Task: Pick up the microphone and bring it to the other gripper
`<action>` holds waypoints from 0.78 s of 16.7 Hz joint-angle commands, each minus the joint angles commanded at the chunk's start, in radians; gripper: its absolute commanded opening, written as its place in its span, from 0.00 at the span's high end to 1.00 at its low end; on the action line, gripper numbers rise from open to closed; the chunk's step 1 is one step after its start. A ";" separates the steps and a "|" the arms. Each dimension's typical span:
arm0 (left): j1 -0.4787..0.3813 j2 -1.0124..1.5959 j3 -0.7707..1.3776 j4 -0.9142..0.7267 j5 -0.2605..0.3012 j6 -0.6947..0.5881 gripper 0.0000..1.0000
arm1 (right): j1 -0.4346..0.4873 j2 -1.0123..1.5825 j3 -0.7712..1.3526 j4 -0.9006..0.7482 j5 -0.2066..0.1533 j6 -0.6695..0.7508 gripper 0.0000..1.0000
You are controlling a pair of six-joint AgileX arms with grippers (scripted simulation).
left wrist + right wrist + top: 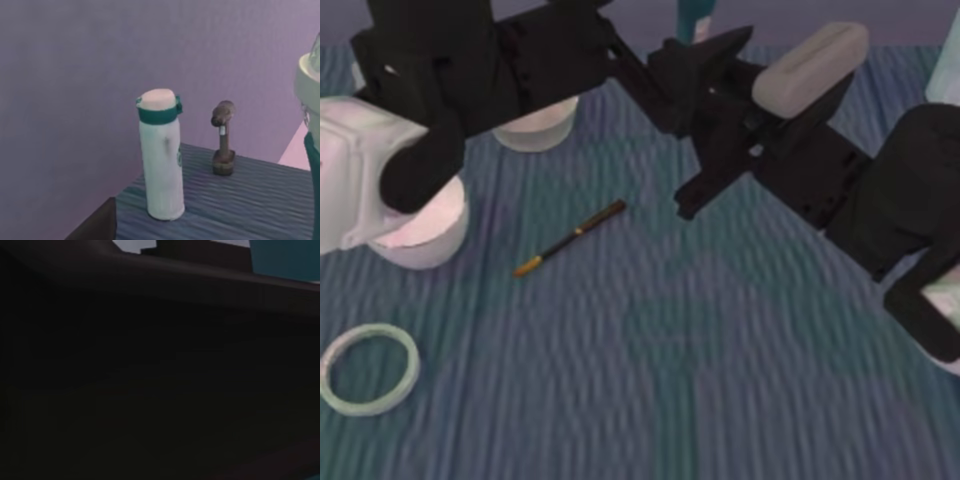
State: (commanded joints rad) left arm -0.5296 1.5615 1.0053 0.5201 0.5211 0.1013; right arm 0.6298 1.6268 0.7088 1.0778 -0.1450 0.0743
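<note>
The microphone (697, 18), the only one, stood roughly upright, pale head over teal handle, above the worktop's (720, 350) far edge where my left gripper (645, 65) met my right gripper (705, 120), their grip impossible to tell.

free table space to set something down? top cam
Widest bare patch: the near and right part of the table, bordered by the ring at left and the brush above. Crowded along the far edge, where both arms meet: left gripper, right gripper, two white cups at far left. The right wrist view is dark.
</note>
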 joint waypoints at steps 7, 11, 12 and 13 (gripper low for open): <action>-0.001 0.001 0.001 0.000 -0.001 0.000 0.23 | 0.000 0.000 0.000 0.000 0.000 0.000 1.00; -0.001 0.001 0.001 0.000 -0.001 0.000 0.53 | 0.000 0.000 0.000 0.000 0.000 0.000 1.00; -0.001 0.001 0.001 0.000 -0.001 0.000 0.60 | 0.000 0.000 0.000 0.000 0.000 0.000 1.00; -0.001 0.001 0.001 0.000 -0.001 0.000 0.68 | 0.000 0.000 0.000 0.000 0.000 0.000 1.00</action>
State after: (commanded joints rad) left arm -0.5307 1.5630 1.0066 0.5205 0.5200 0.1012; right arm 0.6298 1.6268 0.7088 1.0778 -0.1450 0.0743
